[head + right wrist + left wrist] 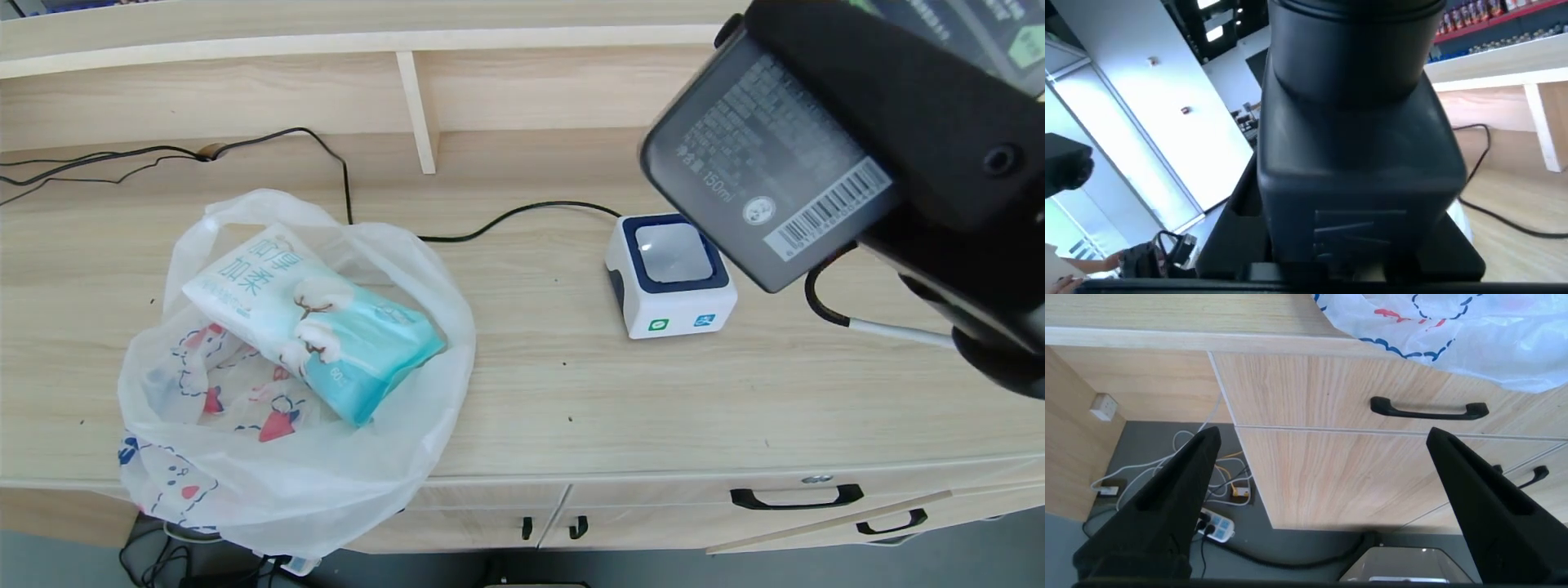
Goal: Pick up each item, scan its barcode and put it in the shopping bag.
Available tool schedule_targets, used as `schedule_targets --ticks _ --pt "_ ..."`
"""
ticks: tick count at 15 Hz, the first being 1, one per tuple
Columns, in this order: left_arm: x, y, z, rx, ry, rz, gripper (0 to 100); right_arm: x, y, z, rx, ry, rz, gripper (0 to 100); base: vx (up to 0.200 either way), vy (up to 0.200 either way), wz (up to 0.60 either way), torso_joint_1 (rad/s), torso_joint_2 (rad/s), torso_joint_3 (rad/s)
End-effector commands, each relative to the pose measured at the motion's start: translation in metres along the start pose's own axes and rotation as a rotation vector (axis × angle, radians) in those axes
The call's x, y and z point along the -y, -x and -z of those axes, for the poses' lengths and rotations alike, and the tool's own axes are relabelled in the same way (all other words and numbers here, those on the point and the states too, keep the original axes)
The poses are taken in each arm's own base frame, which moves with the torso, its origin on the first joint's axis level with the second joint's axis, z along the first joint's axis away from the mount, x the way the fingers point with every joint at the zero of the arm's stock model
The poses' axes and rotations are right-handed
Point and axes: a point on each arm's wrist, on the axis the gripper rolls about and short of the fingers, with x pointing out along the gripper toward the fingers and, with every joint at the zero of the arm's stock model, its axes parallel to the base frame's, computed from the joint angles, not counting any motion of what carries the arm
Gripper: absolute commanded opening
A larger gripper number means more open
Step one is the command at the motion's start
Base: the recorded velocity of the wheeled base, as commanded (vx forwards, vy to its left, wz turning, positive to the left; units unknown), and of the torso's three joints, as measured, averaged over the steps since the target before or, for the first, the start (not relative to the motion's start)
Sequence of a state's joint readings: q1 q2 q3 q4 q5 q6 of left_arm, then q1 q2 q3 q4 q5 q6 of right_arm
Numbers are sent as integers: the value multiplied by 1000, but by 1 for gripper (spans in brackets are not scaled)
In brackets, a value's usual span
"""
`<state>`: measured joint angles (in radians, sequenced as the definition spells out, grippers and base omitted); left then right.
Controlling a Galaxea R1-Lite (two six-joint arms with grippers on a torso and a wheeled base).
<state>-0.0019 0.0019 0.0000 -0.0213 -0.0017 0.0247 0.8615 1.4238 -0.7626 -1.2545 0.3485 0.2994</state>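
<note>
Head view: right hand (878,114) grips dark bottle (747,167), raised near scanner (671,282).

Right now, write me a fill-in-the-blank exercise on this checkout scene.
1. The tissue pack lies in the ____.
2. The right gripper is shut on a dark ____, barcode showing.
3. The left gripper is ____, down by the drawers.
4. The scanner stands on the ____.

Missing words: bag; bottle; open; counter.
</note>
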Motion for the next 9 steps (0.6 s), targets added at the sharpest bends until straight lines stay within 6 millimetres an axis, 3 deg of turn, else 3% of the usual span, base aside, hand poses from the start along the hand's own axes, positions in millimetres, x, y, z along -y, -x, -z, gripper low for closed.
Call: schedule_targets --ticks 1,5,9 --pt "0 0 0 1 0 -1 100 -11 0 -6 13 -4 -33 0 0 0 0 0 0 0" --pt "0 0 0 -1 0 -1 100 -22 1 -4 -14 -31 -63 0 0 0 0 0 0 0" --pt "0 0 0 1 0 -1 100 -17 1 4 -37 13 -24 0 0 0 0 0 0 0"
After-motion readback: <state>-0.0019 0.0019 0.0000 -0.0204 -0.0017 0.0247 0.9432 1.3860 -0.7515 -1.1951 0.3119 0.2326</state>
